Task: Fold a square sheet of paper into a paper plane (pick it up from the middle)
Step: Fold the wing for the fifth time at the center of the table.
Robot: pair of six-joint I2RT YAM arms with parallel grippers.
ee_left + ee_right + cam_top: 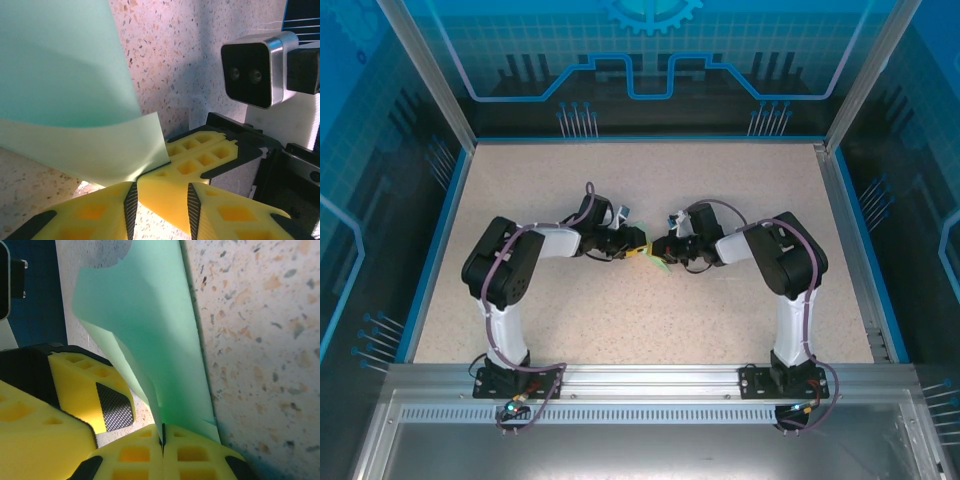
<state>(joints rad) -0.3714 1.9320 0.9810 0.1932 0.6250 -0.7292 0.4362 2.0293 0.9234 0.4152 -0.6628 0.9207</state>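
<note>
In the middle of the tabletop (620, 320) the two arms meet nose to nose. The right tool (162, 442) is pinched tight on an edge of the square sheet of paper (150, 330) — the green sheet curls away from it. The left tool (162, 192) stands partly open, fingers either side of the right tool's tips — gripping nothing, as far as I can see.
</note>
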